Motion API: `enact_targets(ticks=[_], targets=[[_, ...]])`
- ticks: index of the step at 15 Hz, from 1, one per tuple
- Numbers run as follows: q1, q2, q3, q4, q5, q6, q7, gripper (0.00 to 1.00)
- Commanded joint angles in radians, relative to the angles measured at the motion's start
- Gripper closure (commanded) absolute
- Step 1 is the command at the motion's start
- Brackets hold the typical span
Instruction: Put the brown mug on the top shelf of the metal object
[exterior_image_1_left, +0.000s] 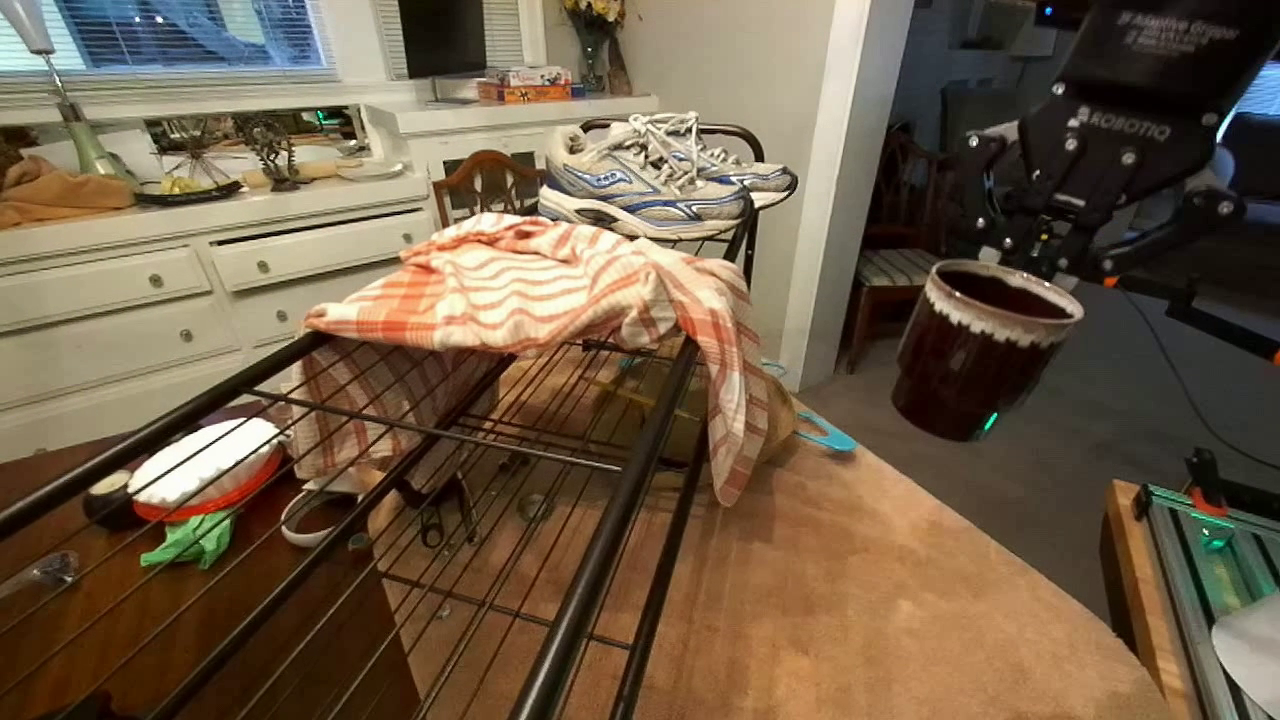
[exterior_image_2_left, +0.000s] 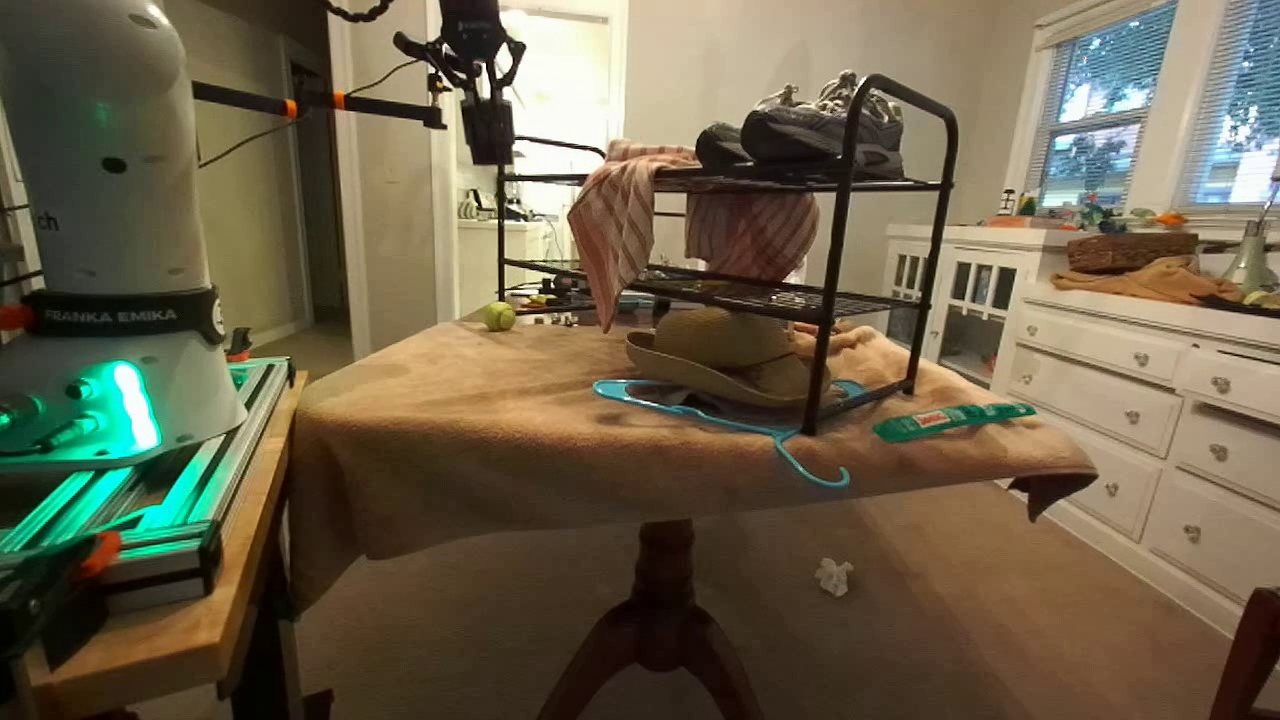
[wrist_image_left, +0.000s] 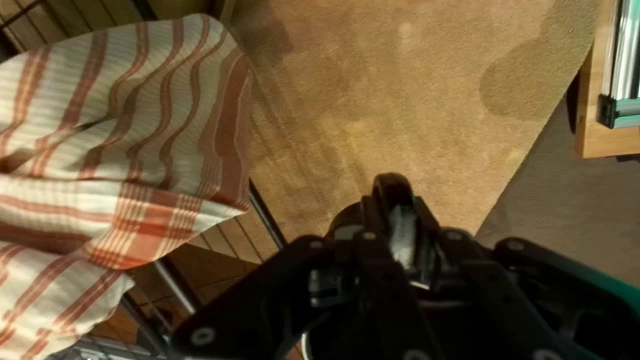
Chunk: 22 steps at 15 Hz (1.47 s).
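The brown mug (exterior_image_1_left: 975, 370) is dark, with a whitish drip band at the rim. It hangs slightly tilted in the air in an exterior view. My gripper (exterior_image_1_left: 1045, 262) is shut on its handle; the handle (wrist_image_left: 393, 187) shows between the fingers in the wrist view. In an exterior view the gripper (exterior_image_2_left: 487, 145) is above the rack's far end, and I cannot make out the mug there. The metal rack (exterior_image_1_left: 613, 530) is dark wire with tiers; it also shows in an exterior view (exterior_image_2_left: 835, 260) and in the wrist view (wrist_image_left: 267, 215). The mug is apart from it.
A striped towel (exterior_image_1_left: 540, 285) drapes over the top shelf, with shoes (exterior_image_1_left: 650, 190) at one end. A straw hat (exterior_image_2_left: 715, 350), blue hanger (exterior_image_2_left: 700, 407), green packet (exterior_image_2_left: 950, 418) and tennis ball (exterior_image_2_left: 499, 316) lie on the cloth-covered table (exterior_image_2_left: 450, 420). Bare wires show on the shelf (exterior_image_1_left: 330, 480).
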Motion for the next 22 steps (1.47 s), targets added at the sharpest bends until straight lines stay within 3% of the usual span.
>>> enact_targets(ticks=[1, 7, 13, 22], targets=[[0.013, 0.102, 0.033, 0.132, -0.036, 0.019, 0.089, 0.96], [0.008, 0.357, 0.068, 0.341, -0.056, 0.079, 0.200, 0.96], [-0.006, 0.604, 0.086, 0.582, -0.097, 0.056, 0.253, 0.96], [-0.013, 0.857, 0.102, 0.873, -0.136, -0.041, 0.295, 0.96]])
